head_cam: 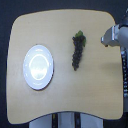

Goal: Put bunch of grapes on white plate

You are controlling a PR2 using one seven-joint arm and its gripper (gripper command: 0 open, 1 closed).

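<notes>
A bunch of grapes [77, 50], dark purple-black with a green stem tip at its far end, lies lengthwise on the wooden table [65, 95] a little right of centre. The white plate [38, 66], round and glossy, sits on the exterior view's left side of the table, a short gap away from the grapes. My gripper [106, 39] reaches in from the exterior view's right edge, beside the grapes' upper end and apart from them. It is blurred, so I cannot tell how its jaws stand. Nothing shows between its fingers.
The light wooden table has rounded corners, and its edges run close to the frame borders. Grey arm parts [120, 34] and a dark cable [124, 65] occupy the exterior view's right edge. A light grey base shows below the table's front edge.
</notes>
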